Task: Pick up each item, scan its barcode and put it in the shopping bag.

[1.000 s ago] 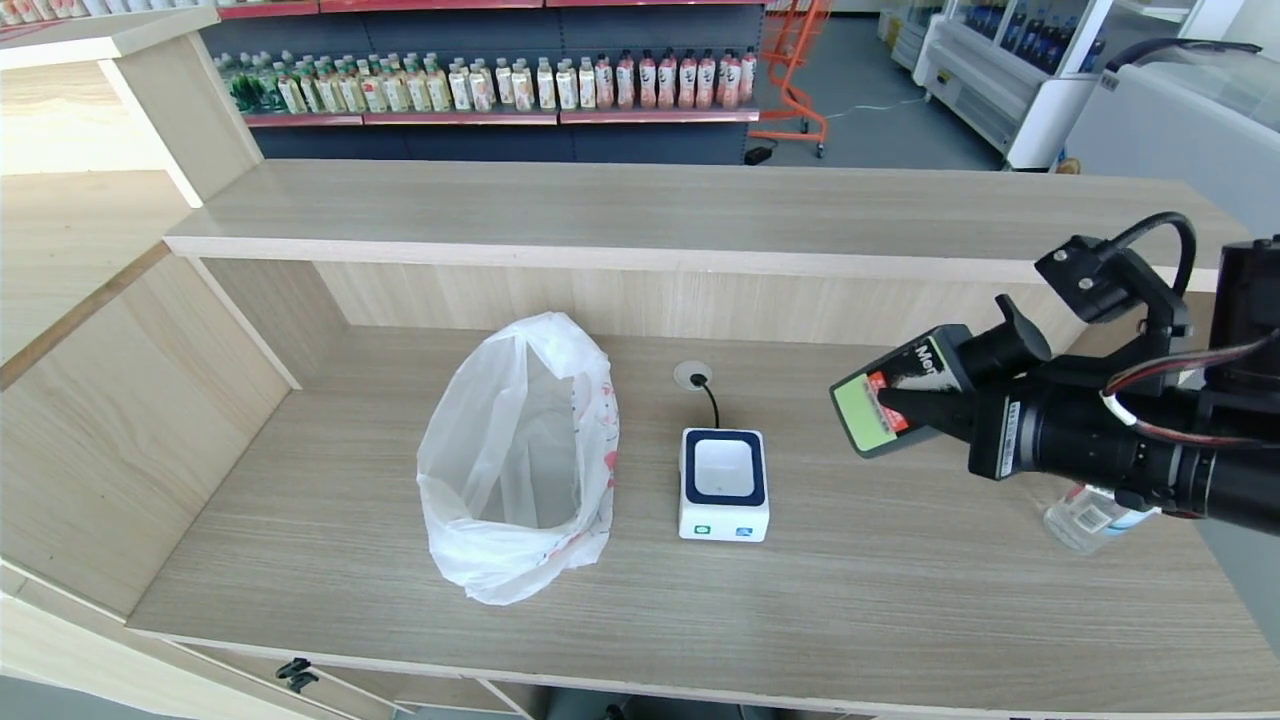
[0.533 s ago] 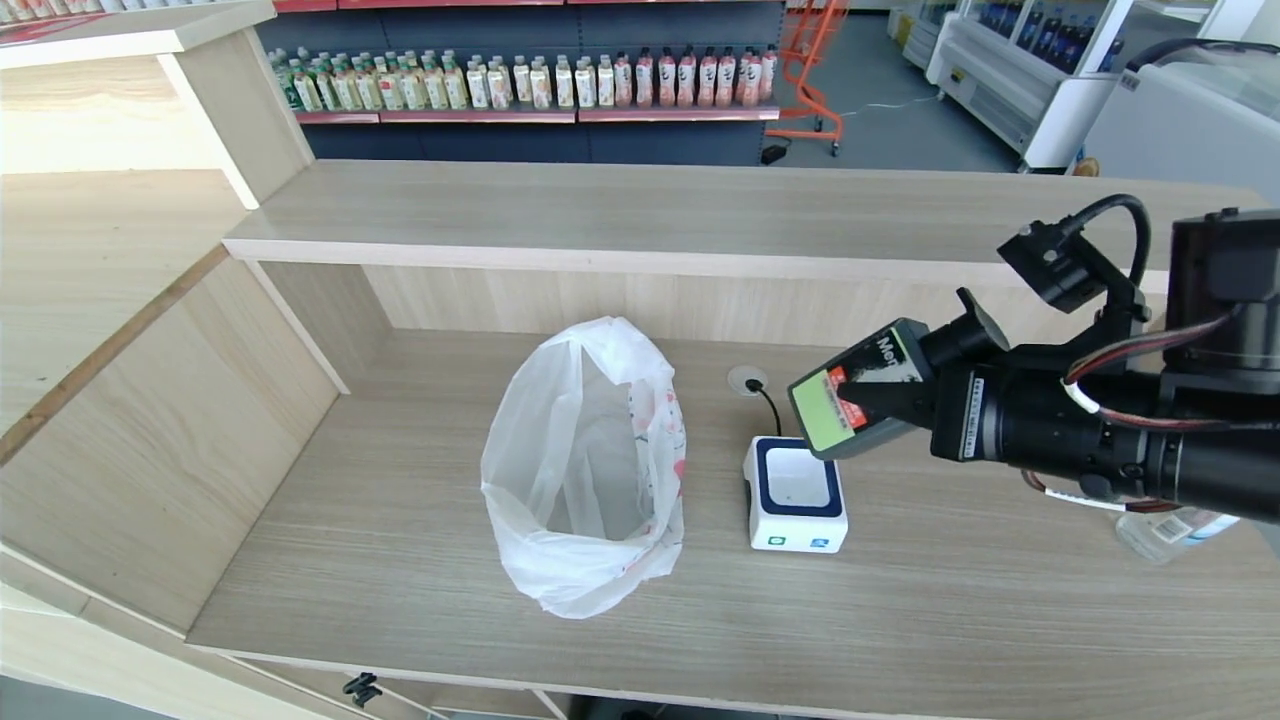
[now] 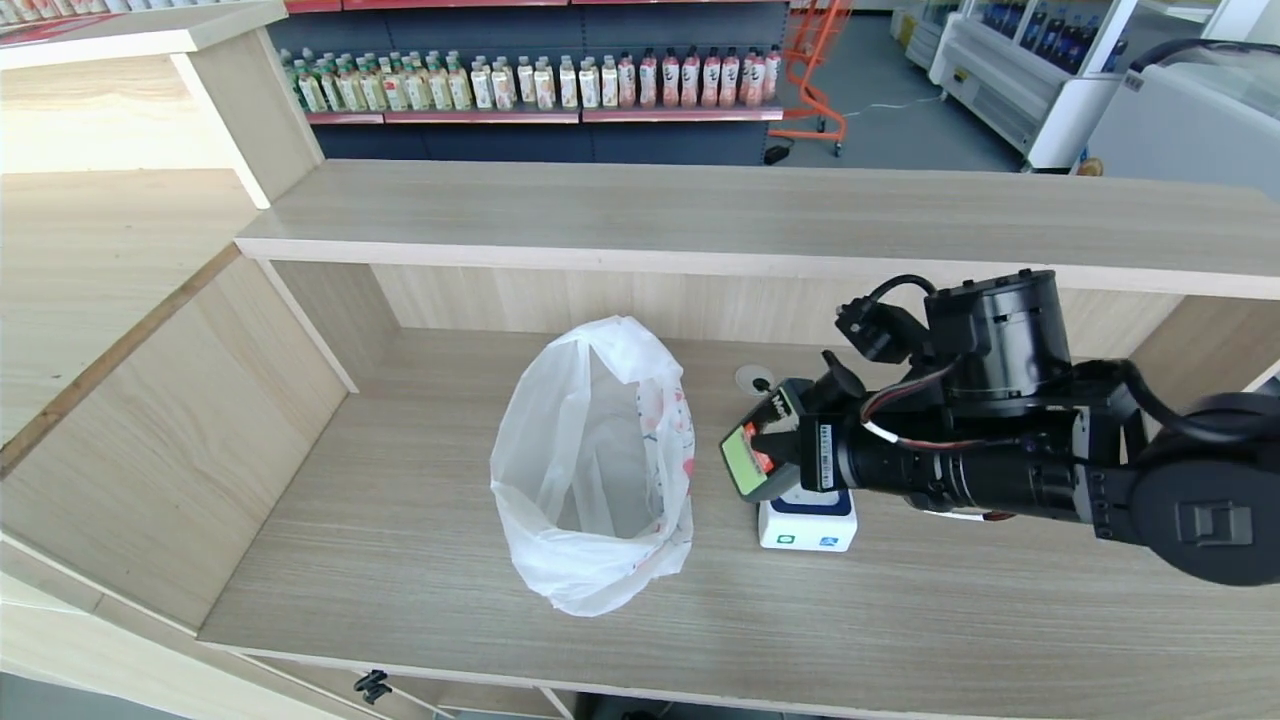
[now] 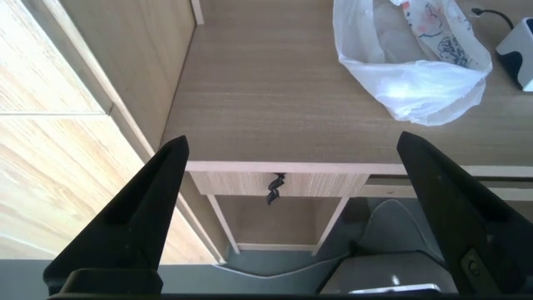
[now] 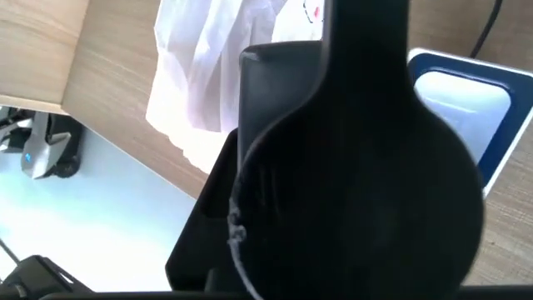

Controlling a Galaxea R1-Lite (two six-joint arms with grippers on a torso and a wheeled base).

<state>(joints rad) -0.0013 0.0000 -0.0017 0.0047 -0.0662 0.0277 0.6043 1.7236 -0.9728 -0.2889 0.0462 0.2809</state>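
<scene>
One item in hand, going by the head view: small dark box [image 3: 752,458] with a pale green end face and a red label, pinched between the fingers of the right pincer [image 3: 775,440], which press on its two sides. Held clear of the light wood-grain counter [image 3: 400,540], just above the white square scanner [image 3: 808,525] with its navy frame. Green face turned toward the thin white plastic shopping bag [image 3: 600,470]. Bag standing open-mouthed on the counter, just beside the scanner on its left, apart from the box. Round grey cable port [image 3: 750,378] set into the counter behind the scanner.

Left wrist view: left pincer [image 4: 293,150] spread wide, gripping nothing and touching nothing, hovering over the counter's near edge. Shopping bag [image 4: 408,67] and a corner of the scanner [image 4: 518,54] well beyond it on the counter. Small black latch [image 4: 273,187] under the edge.

Right wrist view: broad dark finger [image 5: 358,192] close in front, laid against the dark box [image 5: 275,79]. Navy frame and pale window of the scanner [image 5: 462,92] right behind it. White folds of the bag [image 5: 216,50] beside that.
</scene>
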